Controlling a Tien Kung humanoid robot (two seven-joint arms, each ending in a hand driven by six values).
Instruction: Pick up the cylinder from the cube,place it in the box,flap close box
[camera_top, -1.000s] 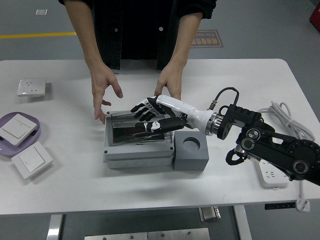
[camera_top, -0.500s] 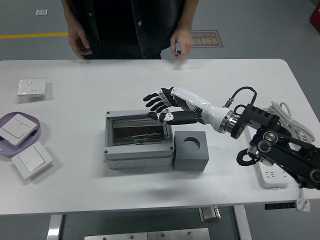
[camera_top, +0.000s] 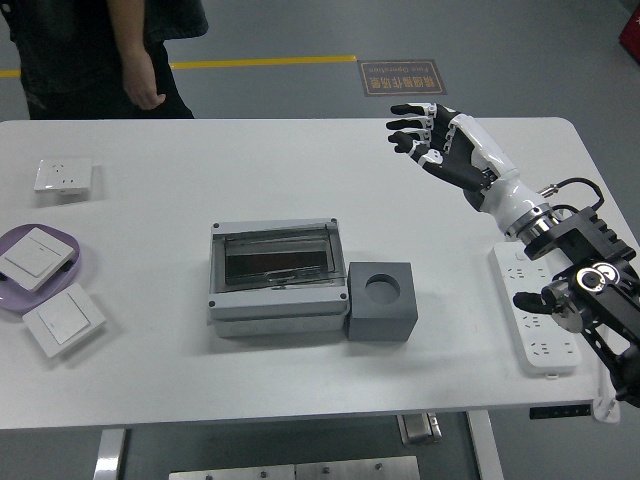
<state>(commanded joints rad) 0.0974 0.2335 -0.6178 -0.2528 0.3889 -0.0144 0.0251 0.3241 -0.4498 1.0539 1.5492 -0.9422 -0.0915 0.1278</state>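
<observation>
Apparently done: box (camera_top: 277, 277) lid lies flat, cube (camera_top: 382, 301) socket empty.
Your right hand (camera_top: 440, 140) hovers clear, fingers spread, gripping nothing; nothing looks left.

This place looks like a robotics lab or a test workshop. The smooth grey floor (camera_top: 300, 30) has a yellow line of tape (camera_top: 262, 62) and a dark red floor sign (camera_top: 403, 76), as in an industrial hall. On the plain white table (camera_top: 200, 380) lie white wall switches (camera_top: 64, 320) and a white socket plate (camera_top: 63, 175), a white power strip (camera_top: 533, 322) and a grey plastic electrical box with a clear lid (camera_top: 278, 277), all test pieces.
</observation>
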